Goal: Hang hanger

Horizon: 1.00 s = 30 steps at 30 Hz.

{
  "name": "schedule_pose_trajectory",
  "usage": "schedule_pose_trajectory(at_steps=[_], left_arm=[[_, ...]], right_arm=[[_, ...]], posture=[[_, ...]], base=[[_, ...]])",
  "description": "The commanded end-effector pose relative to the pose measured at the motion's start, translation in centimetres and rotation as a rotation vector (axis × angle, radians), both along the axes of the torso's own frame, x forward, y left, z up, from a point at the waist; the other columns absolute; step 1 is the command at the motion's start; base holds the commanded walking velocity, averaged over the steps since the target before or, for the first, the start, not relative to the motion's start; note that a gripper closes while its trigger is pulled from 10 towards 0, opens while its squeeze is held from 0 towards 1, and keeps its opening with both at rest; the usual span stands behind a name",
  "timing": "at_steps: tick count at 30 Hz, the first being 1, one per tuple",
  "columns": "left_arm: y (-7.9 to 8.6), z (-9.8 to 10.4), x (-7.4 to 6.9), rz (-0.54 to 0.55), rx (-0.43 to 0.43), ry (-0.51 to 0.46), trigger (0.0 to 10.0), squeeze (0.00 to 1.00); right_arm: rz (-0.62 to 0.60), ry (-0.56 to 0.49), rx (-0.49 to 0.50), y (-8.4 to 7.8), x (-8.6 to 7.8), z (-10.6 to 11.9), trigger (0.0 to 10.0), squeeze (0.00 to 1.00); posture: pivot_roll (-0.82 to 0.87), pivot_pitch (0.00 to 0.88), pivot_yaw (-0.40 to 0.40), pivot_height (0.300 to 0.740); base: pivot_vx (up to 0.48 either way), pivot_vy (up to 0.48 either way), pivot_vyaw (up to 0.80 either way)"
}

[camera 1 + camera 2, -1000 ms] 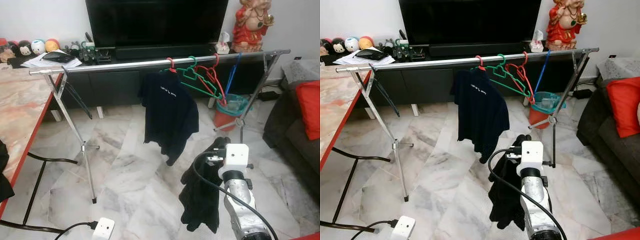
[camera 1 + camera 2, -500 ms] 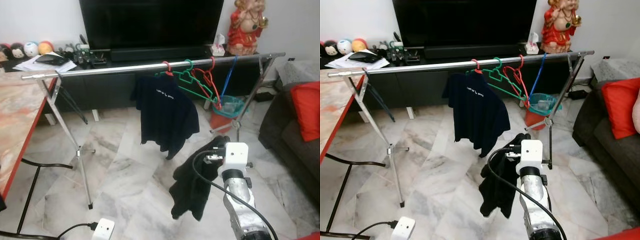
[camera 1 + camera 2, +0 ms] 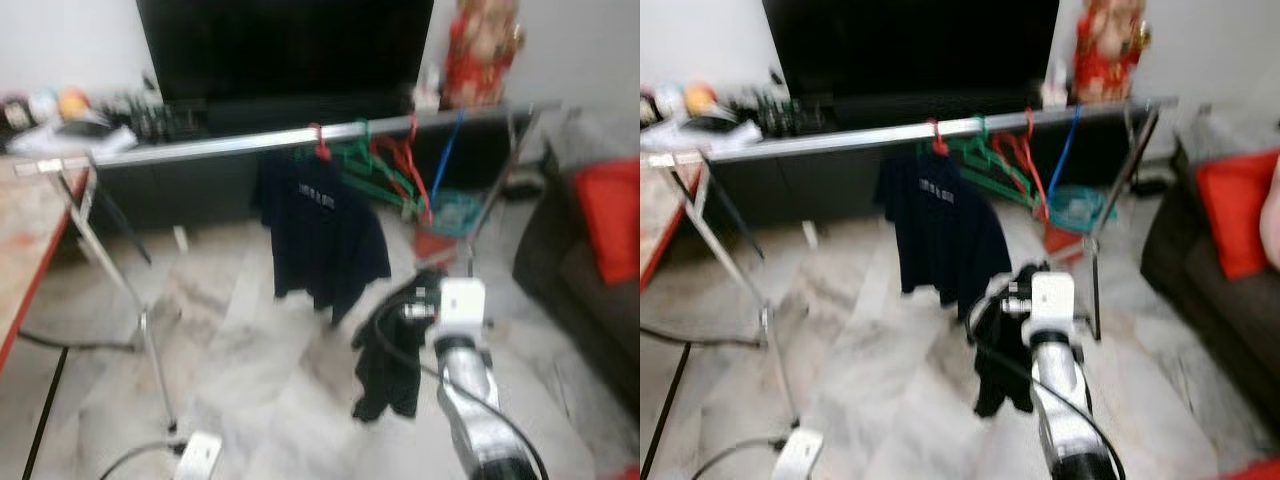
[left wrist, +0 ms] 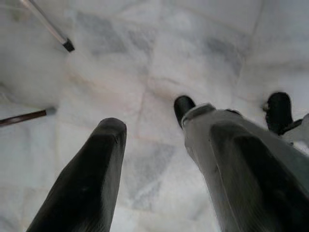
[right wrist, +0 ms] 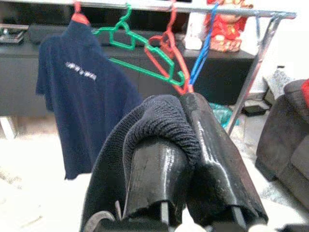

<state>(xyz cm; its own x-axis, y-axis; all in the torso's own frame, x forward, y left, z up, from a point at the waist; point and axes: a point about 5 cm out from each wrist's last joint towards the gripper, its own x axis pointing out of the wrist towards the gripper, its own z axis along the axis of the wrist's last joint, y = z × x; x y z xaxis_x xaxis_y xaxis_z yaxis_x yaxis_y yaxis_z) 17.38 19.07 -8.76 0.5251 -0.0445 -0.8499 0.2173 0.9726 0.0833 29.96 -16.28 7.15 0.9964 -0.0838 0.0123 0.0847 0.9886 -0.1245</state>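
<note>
Right gripper [image 5: 186,145] has its fingers clamped on a black garment [image 3: 390,365], held before the clothes rail [image 3: 250,143]. Navy shirt [image 3: 318,235] and empty hangers [image 5: 159,60] hang there. Left gripper [image 4: 154,159] points at the floor, fingers apart.

1. One long silver metal clothes rail [image 3: 230,145] is seen.
2. One navy short-sleeved shirt [image 5: 79,101] is counted on it.
3. Empty plastic hangers are counted: one green [image 5: 137,55], one red [image 5: 169,53], one blue [image 5: 200,50], one dark.
4. One dark knitted garment [image 5: 154,128] is counted.
</note>
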Motion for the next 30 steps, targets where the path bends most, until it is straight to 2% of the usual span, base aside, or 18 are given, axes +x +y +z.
schedule_pose_trajectory(at_steps=[1, 30], left_arm=[[-0.53, -0.2, -0.26, 0.005, -0.018, 0.015, 10.0, 0.0], [-0.53, -0.18, -0.22, 0.006, -0.02, 0.016, 10.0, 0.0]], right_arm=[[-0.011, -0.025, -0.005, -0.48, 0.26, 0.6, 10.0, 0.0], [-0.005, -0.023, 0.001, -0.33, 0.34, 0.59, 10.0, 0.0]], posture=[[0.06, 0.0, -0.011, 0.74], [0.06, 0.0, -0.011, 0.74]], base=[[0.259, 0.0, 0.0], [0.263, 0.0, 0.0]])
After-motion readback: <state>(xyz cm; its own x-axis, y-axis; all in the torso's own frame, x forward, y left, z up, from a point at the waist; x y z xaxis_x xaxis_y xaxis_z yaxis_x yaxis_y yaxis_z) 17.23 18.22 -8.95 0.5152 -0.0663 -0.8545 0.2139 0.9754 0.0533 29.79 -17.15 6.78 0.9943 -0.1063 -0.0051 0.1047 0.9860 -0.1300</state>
